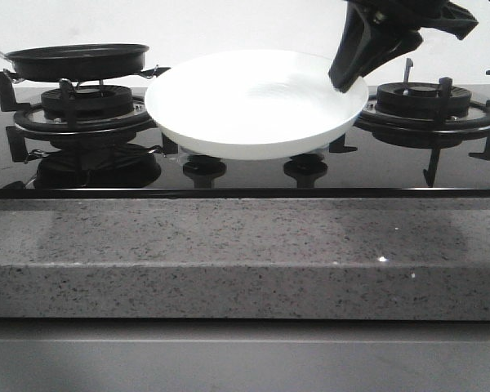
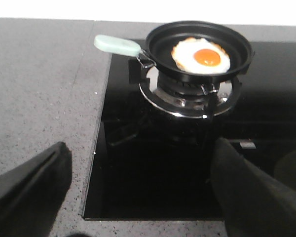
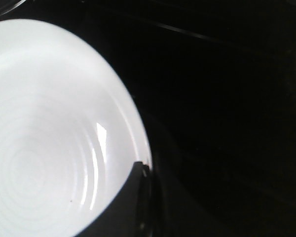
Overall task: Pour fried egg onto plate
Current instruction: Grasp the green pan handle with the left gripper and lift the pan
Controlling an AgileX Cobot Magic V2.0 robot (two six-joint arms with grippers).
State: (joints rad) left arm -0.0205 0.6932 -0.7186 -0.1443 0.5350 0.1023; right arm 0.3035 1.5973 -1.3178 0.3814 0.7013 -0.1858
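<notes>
Plate [image 1: 253, 102] is being held up btwn burners, pinched at its rim by the right gripper [image 1: 349, 80], while egg [image 2: 201, 55] is sitting in pan [image 2: 160, 47] w/ left gripper [image 2: 138, 192] spread open, so pan handle [image 2: 117, 45] prob needs grabbing next.

From my station, the front view gave no sight of the fried egg: the frying pan [image 1: 76, 60] sat edge-on and its rim hid the contents. Its handle was cut off by the left edge. The right gripper [image 1: 349, 80] was cropped at the top edge; I could not tell how its jaws stood. In the right wrist view the plate [image 3: 44, 138] ran off the frame, and one finger [image 3: 123, 207] covered its rim.
</notes>
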